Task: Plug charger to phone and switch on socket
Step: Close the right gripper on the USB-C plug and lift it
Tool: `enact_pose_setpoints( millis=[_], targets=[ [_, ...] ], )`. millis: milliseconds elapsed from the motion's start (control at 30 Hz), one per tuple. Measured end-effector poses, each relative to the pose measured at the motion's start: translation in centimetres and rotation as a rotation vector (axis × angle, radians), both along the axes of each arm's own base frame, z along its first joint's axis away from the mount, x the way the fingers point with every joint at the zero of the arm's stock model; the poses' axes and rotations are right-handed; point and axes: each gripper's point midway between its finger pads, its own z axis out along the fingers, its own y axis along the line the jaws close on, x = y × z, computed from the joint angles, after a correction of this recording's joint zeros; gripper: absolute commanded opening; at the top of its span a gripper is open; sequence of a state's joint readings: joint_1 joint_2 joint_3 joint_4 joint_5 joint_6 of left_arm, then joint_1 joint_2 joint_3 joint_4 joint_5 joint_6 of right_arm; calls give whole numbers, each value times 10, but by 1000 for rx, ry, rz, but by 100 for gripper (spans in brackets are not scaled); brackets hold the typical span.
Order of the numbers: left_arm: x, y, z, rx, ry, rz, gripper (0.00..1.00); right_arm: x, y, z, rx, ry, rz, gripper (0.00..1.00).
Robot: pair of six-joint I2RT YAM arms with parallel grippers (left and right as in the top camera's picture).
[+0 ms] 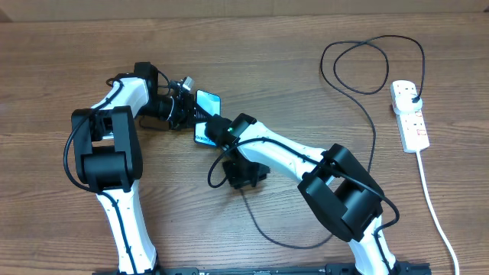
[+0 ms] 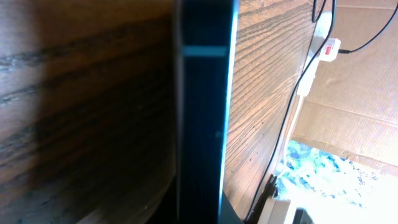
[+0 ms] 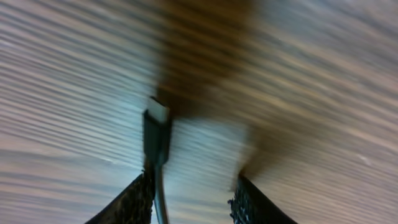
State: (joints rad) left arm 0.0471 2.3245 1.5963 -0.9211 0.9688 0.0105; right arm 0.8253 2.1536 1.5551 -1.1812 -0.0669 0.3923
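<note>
The phone point(image 1: 208, 99) is tilted off the table at centre left, its blue screen partly hidden under my right arm. My left gripper point(image 1: 189, 103) is shut on it; the left wrist view shows only the phone's dark edge point(image 2: 205, 124) close up, fingers hidden. My right gripper point(image 1: 246, 174) points down at the table just right of the phone. Its jaws point(image 3: 193, 193) stand apart, and the charger's connector tip point(image 3: 157, 121) lies against the inside of the left finger, the other finger clear of it. The black cable point(image 1: 374, 145) loops to its plug point(image 1: 412, 97) in the socket point(image 1: 409, 114).
The socket's thick white cord point(image 1: 432, 198) runs down the right side toward the front edge. The charger cable makes a big loop at the back right point(image 1: 359, 65) and another near the right arm's base point(image 1: 290, 243). A cardboard wall point(image 1: 229, 6) borders the far edge.
</note>
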Motion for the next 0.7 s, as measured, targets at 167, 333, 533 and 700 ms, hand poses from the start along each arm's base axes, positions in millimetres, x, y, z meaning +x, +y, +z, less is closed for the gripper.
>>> enact_pose_setpoints(
  millis=[167, 333, 533, 700],
  targets=[
    [-1, 0, 0, 3, -4, -7, 4, 12, -46, 5, -187, -46, -31, 44],
    [-1, 0, -1, 7, -9, -13, 4, 41, -80, 7, -256, -102, -108, 49],
    [-3, -5, -1, 11, -10, -27, 5, 58, -96, 4, -202, -70, -220, 50],
    [-4, -9, -1, 11, -10, -37, 4, 63, -94, 2, -143, -50, -257, 50]
  ],
)
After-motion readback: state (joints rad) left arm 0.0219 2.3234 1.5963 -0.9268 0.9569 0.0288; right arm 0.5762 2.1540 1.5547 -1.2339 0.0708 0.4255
